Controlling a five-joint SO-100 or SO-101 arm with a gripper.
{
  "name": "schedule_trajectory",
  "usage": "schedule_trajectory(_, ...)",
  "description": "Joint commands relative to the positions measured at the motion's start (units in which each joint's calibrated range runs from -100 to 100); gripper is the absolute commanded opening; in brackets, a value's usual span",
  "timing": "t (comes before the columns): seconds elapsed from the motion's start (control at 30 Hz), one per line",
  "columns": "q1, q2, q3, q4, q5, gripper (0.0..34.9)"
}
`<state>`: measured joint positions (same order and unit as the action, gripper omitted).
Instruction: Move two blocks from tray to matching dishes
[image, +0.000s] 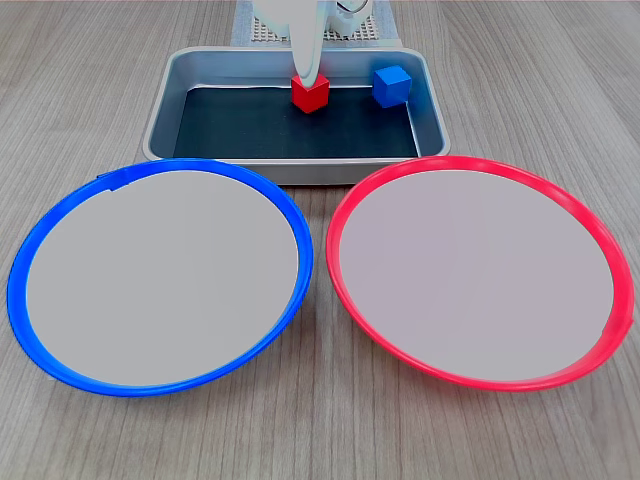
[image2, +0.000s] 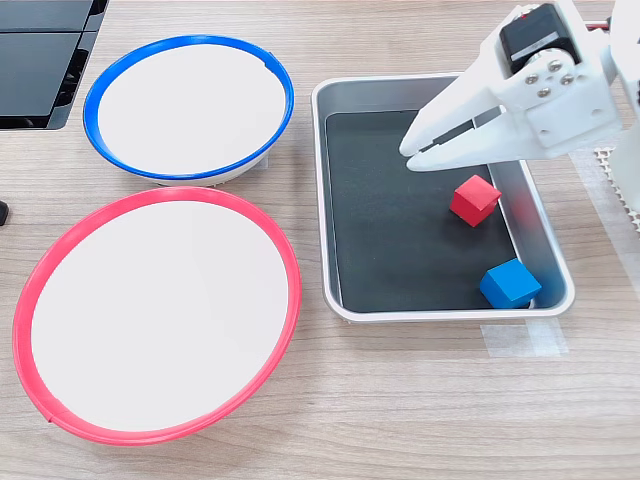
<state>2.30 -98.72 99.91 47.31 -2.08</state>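
Observation:
The grey tray (image: 163, 115) (image2: 420, 311) holds both blocks on its black floor. In both exterior views the red block (image: 310, 94) (image2: 474, 199) sits near the middle of the tray's arm-side wall. The blue block (image: 392, 86) (image2: 510, 283) lies in a corner on that same side. My white gripper (image: 309, 72) (image2: 409, 157) hangs above the tray, its tips off to the dish side of the red block, shut with nothing between the fingers. The blue-rimmed dish (image: 160, 280) (image2: 188, 105) and the red-rimmed dish (image: 475, 275) (image2: 155, 310) lie side by side beyond the tray, with nothing in them.
A dark flat device (image2: 40, 60) lies at the second exterior view's top left. A perforated white mat (image: 262, 34) under the arm's base lies behind the tray. A strip of clear tape (image2: 520, 338) is stuck on the wooden table beside the tray.

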Motion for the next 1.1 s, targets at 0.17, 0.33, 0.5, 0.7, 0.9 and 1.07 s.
schedule_trajectory(0.17, -2.63, 12.28, -12.29, 8.70, 5.23, 5.2)
schedule_trajectory(0.33, 0.57, 30.79, -26.40, 19.59, 20.56, 11.6)
schedule_trajectory(0.5, 3.77, 39.74, -30.13, 21.90, 26.52, 14.6)
schedule_trajectory(0.7, 6.12, 44.44, -27.86, 18.35, 32.09, 15.9)
schedule_trajectory(0.9, 4.99, 46.91, -23.67, 12.41, 33.65, 15.9)
schedule_trajectory(1.07, 4.05, 48.36, -20.76, 9.27, 34.43, 17.1)
